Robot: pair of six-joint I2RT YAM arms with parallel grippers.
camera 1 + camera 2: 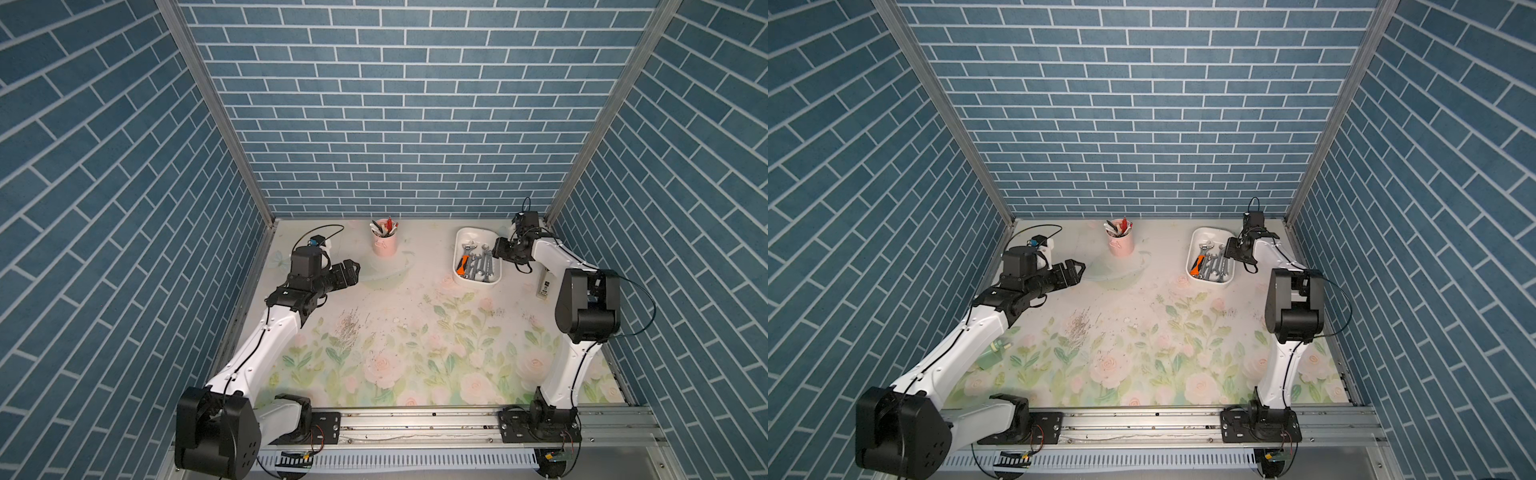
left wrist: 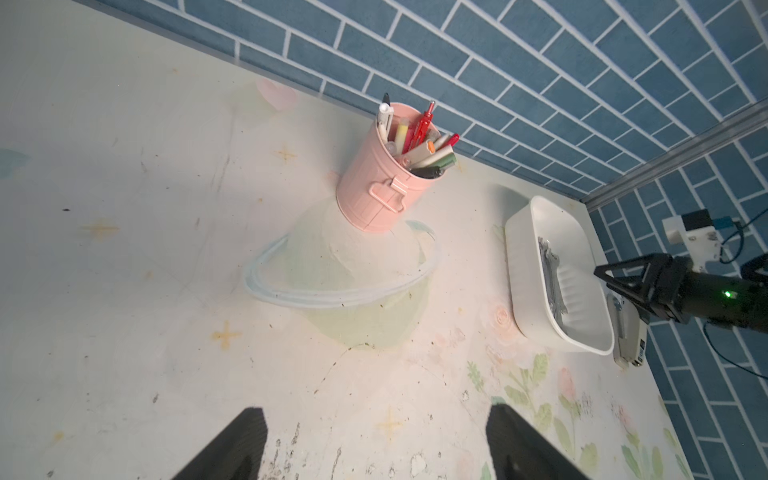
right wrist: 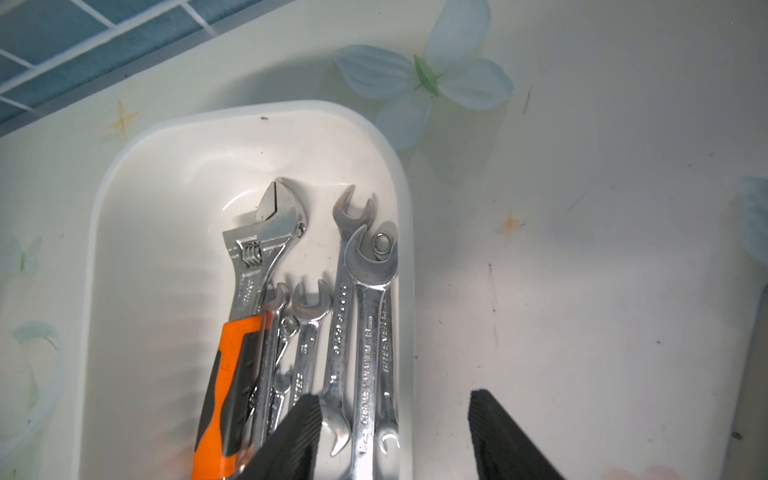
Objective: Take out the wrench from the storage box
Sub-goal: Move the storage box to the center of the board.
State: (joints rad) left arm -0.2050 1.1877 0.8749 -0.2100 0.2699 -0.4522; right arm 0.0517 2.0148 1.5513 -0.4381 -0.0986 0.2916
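The wrenches lie side by side in the white storage box [image 1: 473, 233] at the far right of the desk [image 1: 415, 332], their shafts running along the box's long axis. The right pincer [image 3: 392, 395] hangs over the side of the box nearest its own arm, jaws apart and gripping nothing (one finger is over the wrenches, the other outside the rim over bare desk). Just below, between the fingers, lies the big open-ended wrench [image 3: 368, 332], close to that wall. Its shaft runs square to the line of closing, so a squeeze would fall across it; the rim caught between the fingers looks the likely snag. An adjustable wrench [image 3: 266, 232] with an orange grip lies further in. The left pincer [image 2: 376, 411], wide open and empty, hovers well apart, near the pink pen cup [image 2: 374, 187], so the right arm is plainly the nearer.
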